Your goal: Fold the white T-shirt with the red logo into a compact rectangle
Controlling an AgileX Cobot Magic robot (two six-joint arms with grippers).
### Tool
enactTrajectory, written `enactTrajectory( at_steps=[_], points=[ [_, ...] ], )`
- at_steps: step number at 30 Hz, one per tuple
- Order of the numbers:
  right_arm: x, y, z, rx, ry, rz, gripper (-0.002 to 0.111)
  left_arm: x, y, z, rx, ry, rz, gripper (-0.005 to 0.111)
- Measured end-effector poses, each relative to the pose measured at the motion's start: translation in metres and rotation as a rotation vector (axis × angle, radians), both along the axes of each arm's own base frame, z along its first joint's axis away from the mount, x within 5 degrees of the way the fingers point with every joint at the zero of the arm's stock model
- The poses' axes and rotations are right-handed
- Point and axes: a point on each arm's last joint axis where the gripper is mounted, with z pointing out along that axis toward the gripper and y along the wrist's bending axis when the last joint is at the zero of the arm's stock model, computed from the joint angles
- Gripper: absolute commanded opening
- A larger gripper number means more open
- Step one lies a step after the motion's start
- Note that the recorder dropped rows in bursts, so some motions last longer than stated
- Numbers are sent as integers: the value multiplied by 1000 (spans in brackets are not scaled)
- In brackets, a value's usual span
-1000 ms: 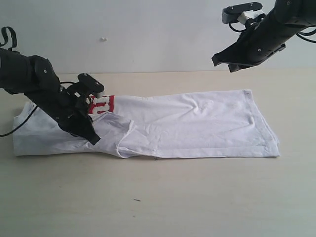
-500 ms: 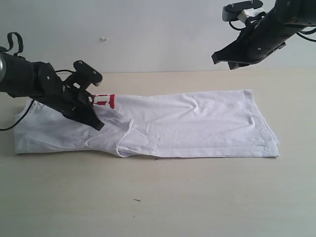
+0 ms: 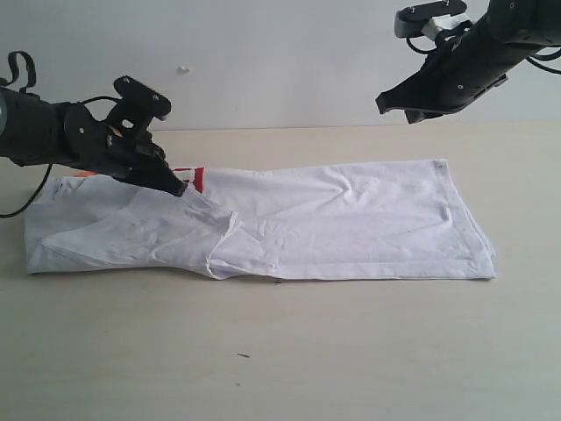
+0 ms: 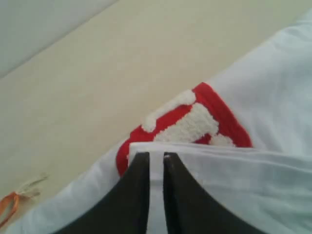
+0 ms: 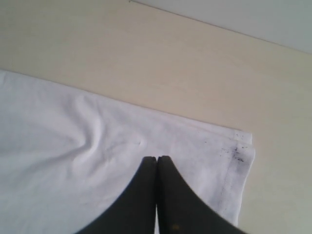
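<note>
Beside the red logo (image 4: 187,127), the left gripper (image 4: 152,156) hovers over the white T-shirt (image 3: 351,219); the right gripper (image 5: 157,159) hangs closed, empty.

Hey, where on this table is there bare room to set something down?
The wide table strip in front of the T-shirt is bare, and a narrow strip behind it by the wall. Crowded: the shirt's left end, where the left gripper hovers by the red logo.

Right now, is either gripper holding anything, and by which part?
The left gripper sits at the white T-shirt's folded edge beside the red logo, jaws barely apart; it grips nothing. The right gripper, shut, holds nothing.
</note>
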Motion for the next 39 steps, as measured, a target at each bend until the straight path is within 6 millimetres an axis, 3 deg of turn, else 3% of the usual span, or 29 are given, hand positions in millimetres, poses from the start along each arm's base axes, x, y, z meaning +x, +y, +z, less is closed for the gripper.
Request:
enactTrajectory(
  at_steps=[4, 9, 12, 15, 20, 25, 29, 39],
  points=[
    [-3, -1, -2, 1, 37, 3, 0, -3, 13, 16, -34, 54, 48, 13],
    [-11, -11, -16, 29, 99, -38, 0, -8, 57, 39, -118, 100, 215, 13],
    [-22, -15, -37, 33, 156, -57, 0, -19, 82, 36, -137, 155, 294, 13],
    [-34, -15, -56, 33, 204, -67, 0, -35, 95, 18, -129, 269, 329, 13],
    [-47, -15, -74, 35, 261, -74, 0, -59, 98, -14, -111, 417, 347, 13],
    [-58, -16, -93, 41, 289, -103, 0, -73, 99, -26, -104, 465, 358, 13],
    [-66, -17, -116, 33, 351, -115, 0, -76, 100, -27, -109, 456, 369, 13],
    [-73, -21, -119, 29, 341, -136, 0, -82, 99, -21, -115, 477, 366, 13]
  ],
)
